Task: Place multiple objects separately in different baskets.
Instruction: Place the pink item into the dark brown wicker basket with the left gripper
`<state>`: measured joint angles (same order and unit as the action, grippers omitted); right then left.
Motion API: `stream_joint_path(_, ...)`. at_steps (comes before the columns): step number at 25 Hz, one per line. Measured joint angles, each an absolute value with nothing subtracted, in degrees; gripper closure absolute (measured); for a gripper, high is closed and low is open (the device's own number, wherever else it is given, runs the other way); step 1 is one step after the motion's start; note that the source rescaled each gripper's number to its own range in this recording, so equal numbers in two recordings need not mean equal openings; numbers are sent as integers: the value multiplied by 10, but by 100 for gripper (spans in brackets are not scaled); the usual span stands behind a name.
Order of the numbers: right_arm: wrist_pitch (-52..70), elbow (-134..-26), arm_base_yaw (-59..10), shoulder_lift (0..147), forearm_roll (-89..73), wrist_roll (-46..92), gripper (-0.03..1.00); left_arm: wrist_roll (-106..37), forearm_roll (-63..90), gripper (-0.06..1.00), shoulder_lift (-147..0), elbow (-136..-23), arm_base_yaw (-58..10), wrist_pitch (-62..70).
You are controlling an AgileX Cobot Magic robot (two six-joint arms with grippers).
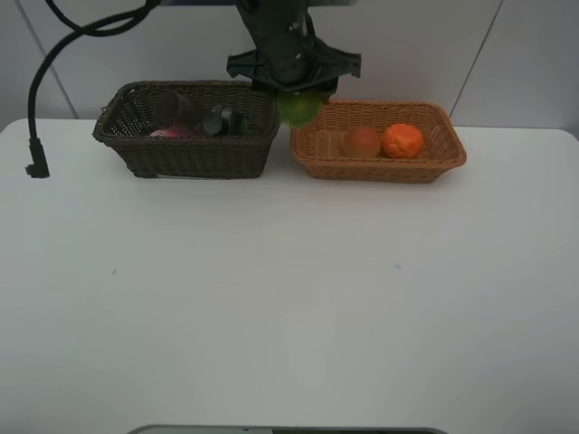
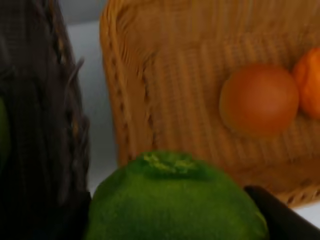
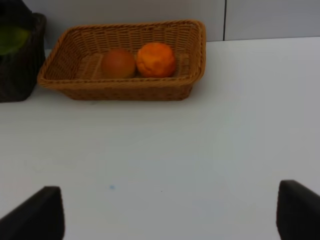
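Your left gripper (image 1: 301, 101) grips the green fruit (image 1: 299, 108) above the tan basket's (image 1: 380, 167) corner; only its wrist view shows the stem end. The dark basket (image 1: 185, 155) holds bottles, seen only from above. Your right fingers (image 3: 37, 212) are spread over the desk (image 3: 200, 150). No writing is readable.

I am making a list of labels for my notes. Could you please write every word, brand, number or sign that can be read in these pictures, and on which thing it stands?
None: no readable text in any view.
Bottles in the dark basket: any labels too small and dark to read.
Tan basket, fruits, table: no writing visible.
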<state>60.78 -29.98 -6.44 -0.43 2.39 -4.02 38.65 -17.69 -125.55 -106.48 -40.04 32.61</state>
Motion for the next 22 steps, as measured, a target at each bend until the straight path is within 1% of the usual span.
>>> stream_joint_path(5,608,-300,-64,-4,24,-40,12,399,-181,29,-1292,-1065,-400,220)
stream_joint_path(16,608,-300,-64,-4,24,-40,12,400,-197,29,-1367,-1065,-394,106)
stream_joint_path(22,608,-300,-64,-4,24,-40,12,380,-203,29,-1378,-1065,-387,92)
